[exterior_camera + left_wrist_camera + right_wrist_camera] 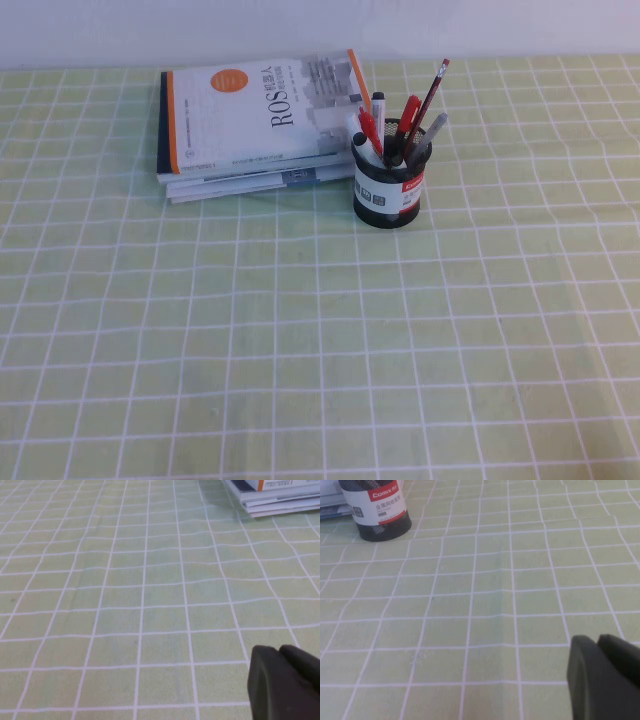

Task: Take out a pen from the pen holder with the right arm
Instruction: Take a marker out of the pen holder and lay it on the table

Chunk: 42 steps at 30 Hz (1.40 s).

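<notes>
Green checked cloth (300, 330) covers the table where a black mesh pen holder (388, 190) stands upright just beside a stack of books (255, 120), its white label facing the robot. Neither arm shows from the raised camera. The right gripper (598, 645), fingertips pressed together and holding nothing, hangs low over bare cloth, well apart from the holder, which its wrist camera sees across several squares of the check; the left gripper (280, 655), likewise closed on nothing, sits low over the cloth with the books' edge in the distance. The task has yet to start: every pen is in the holder. Pens are light, stiff and smooth-barrelled, so likely to slip under a weak pinch, and they lean loosely against one another. The best target looks to be the red pencil (432, 95), tallest of the bunch and tilted out toward the robot's right, clear of its neighbours; a grip on its upper shaft, jaws opened first, then a lift along its lean, should spare the light holder from tipping or dragging
</notes>
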{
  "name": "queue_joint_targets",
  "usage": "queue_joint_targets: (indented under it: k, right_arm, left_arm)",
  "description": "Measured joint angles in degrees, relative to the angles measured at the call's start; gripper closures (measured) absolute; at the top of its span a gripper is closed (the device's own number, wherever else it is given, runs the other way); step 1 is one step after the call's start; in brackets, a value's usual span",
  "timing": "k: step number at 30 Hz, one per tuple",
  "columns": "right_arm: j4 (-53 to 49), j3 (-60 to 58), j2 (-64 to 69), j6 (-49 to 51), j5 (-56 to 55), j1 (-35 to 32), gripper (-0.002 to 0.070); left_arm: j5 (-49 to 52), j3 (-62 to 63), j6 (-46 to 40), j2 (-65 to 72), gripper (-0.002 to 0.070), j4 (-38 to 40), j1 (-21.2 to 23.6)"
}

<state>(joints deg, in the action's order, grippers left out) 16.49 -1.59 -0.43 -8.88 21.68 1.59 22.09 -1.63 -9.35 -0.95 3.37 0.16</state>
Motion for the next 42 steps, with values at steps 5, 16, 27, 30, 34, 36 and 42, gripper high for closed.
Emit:
queue_joint_targets:
  k: [5,16,27,30,34,36,42]
  right_arm:
    - [0.00,0.00,0.00,0.00,0.00,0.00,0.0689]
    - [0.00,0.00,0.00,0.00,0.00,0.00,0.0689]
    - [0.00,0.00,0.00,0.00,0.00,0.00,0.0689]
    - [0.00,0.00,0.00,0.00,0.00,0.00,0.0689]
    - [0.00,0.00,0.00,0.00,-0.23,0.00,0.0689]
    - [0.00,0.00,0.00,0.00,-0.31,0.00,0.0689]
    - [-1.15,0.00,0.00,0.00,-0.35,0.00,0.0689]
  left_arm:
    - [0.00,0.00,0.00,0.00,0.0680,0.00,0.00]
    - [0.00,0.00,0.00,0.00,0.0680,0.00,0.00]
    - [0.00,0.00,0.00,0.00,0.0680,0.00,0.00]
    - [0.00,0.00,0.00,0.00,0.0680,0.00,0.00]
    - [0.00,0.00,0.00,0.00,0.0680,0.00,0.00]
    - [0.00,0.00,0.00,0.00,0.0680,0.00,0.00]
    - [0.00,0.00,0.00,0.00,0.0680,0.00,0.00]
